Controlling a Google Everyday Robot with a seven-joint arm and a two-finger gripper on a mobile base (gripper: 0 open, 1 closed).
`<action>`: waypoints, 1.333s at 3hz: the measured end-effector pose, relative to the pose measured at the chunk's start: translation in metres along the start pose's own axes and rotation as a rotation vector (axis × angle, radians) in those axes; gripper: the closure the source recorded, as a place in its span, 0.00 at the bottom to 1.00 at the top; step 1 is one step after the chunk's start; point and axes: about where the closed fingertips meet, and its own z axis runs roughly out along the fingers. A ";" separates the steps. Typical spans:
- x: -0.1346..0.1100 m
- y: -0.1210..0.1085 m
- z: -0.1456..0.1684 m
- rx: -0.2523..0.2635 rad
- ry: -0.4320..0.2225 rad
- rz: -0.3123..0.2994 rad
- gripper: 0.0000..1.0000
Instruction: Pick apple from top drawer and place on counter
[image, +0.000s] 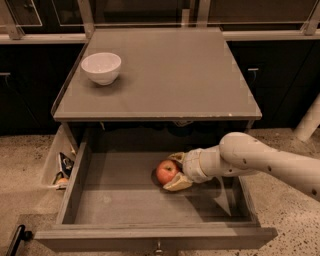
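Two tan, wedge-shaped fingers (177, 183) close on the apple (164, 171) from opposite sides, one by its upper right shoulder and the other by its lower right edge, but the fruit is not yet pinched between them. The gripper (168, 172) lies low inside the top drawer (125, 205), right of the drawer's middle and nearer its back than its front. The apple is small and round, with glossy red skin and a yellowish patch near the top, and it appears to rest on the drawer floor, casting a dark shadow to its left. Behind the fingers comes a short ribbed white wrist, then a smooth, rounded off-white arm (260, 162) dotted with small dark holes, which crosses the drawer's right wall and runs off the right edge of the view. The drawer is a wide, shallow grey box pulled fully out, with a flat matte floor, low straight walls and a small knob (158, 246) on its front panel. Above it, the counter (170, 70) is a flat, square, matte grey-brown top whose thin front edge shows small pale chips. A smooth white bowl (101, 67) stands on the counter's left side toward the back, well apart from the apple. Speckled stone-like flooring (30, 165) spreads around the cabinet, and dark cupboard fronts (30, 100) fill the background.
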 end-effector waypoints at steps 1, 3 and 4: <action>0.000 0.000 0.000 0.000 0.000 0.000 0.65; 0.004 0.006 0.004 -0.012 0.000 0.013 1.00; 0.000 0.015 -0.006 -0.011 -0.004 0.007 1.00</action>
